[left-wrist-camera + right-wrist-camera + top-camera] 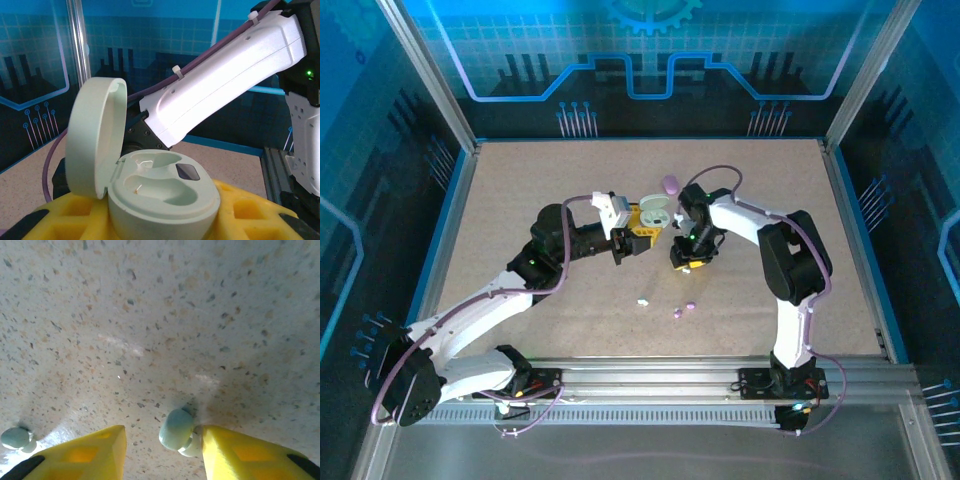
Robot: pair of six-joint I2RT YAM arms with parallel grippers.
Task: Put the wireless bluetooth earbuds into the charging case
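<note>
Near centre of table (520, 180), open mint case (655, 212) in left gripper (642, 236). At its 1 o'clock, purple case (669, 185). At 5 o'clock, right gripper (684, 262) pointing down. At 6 o'clock, three loose earbuds (678, 313).

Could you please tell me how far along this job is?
Done: the mint case stands open in the left gripper, wells empty. In hand: the right gripper has its jaws astride a mint earbud, not closed. To do: seating every earbud.
</note>
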